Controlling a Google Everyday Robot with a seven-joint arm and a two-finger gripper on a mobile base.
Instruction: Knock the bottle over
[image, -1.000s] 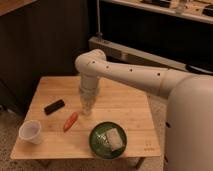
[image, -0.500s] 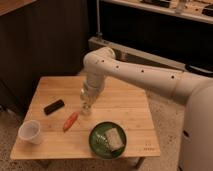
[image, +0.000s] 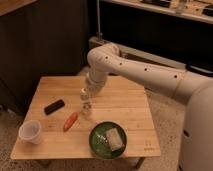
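Gripper (image: 85, 95) hangs directly above the bottle (image: 87, 109), seemingly touching its top; open or closed, cannot tell. Bottle's long axis is vertical, so a sideways shove likely topples it.

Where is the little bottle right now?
The bottle stands near the middle of the table, just below the end effector, between the orange item at picture-left and the green plate nearer the camera.

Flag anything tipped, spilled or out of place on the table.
Nothing stands out. The bottle stands upright just below the gripper, the cup sits upright near a corner of the table, and no spill shows.
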